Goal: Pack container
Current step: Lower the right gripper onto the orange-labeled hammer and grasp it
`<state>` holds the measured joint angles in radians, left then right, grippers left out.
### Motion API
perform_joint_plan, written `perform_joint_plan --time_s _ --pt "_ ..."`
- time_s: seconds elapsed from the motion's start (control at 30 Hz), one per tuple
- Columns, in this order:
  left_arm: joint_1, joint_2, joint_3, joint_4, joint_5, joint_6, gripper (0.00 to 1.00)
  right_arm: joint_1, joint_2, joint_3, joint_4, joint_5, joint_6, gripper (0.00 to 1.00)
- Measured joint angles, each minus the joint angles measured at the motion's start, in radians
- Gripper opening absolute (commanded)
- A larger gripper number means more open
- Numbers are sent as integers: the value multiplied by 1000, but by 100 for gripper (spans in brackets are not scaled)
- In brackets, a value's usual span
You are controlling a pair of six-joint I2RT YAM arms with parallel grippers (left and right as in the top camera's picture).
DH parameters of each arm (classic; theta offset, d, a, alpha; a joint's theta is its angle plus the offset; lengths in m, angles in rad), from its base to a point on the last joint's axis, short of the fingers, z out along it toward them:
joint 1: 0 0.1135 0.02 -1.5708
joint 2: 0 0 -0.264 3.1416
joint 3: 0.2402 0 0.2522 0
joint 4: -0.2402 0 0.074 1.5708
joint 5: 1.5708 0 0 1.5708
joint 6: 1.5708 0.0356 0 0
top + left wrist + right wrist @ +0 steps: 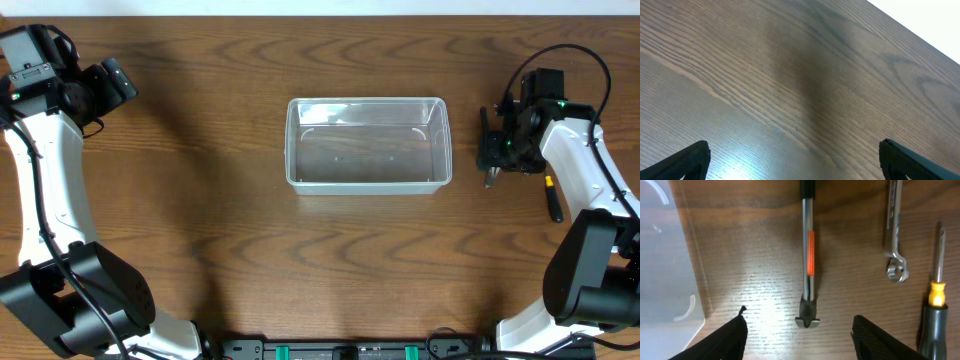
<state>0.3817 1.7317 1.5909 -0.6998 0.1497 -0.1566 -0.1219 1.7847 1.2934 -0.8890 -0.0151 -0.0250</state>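
The right gripper (pixel 802 337) hangs low over the brown wood-grain table (pixel 200 250) with its two black fingers spread wide and nothing pinched. Straight ahead of it, on the line between the fingers, lies a slim metal-shafted tool (pixel 809 265) with an orange band and a black handle. The tool's notched tip points back at the gripper and sits just beyond the fingertips, clear of both.

Just beside the gripper's left finger is the container (pixel 665 265), a clear, colourless rectangular plastic tub with rounded corners and a thin rim. Its near corner is close to that finger but apart from it. From overhead the container (pixel 368 145) stands upright in the middle of the table, between the two arms, with nothing visible inside.

On the gripper's right side lies a silver metal wrench (pixel 895 235), its ring end nearest the gripper and parallel to the orange-banded tool. Further right is a screwdriver (pixel 934 307) with a black handle and a yellow collar, just beside the right finger.

The left gripper (pixel 792 150) is well apart from the container, at the far left of the table. Its fingers are spread wide over bare wood and grasp nothing.
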Motion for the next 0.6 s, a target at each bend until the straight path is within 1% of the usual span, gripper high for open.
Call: perform_joint_plan --time_s 0.37,0.6 --pt "0 0 0 0 0 0 98 0 0 -76 61 31 8 65" --pt "0 0 0 0 0 0 98 0 0 -83 71 37 14 63"
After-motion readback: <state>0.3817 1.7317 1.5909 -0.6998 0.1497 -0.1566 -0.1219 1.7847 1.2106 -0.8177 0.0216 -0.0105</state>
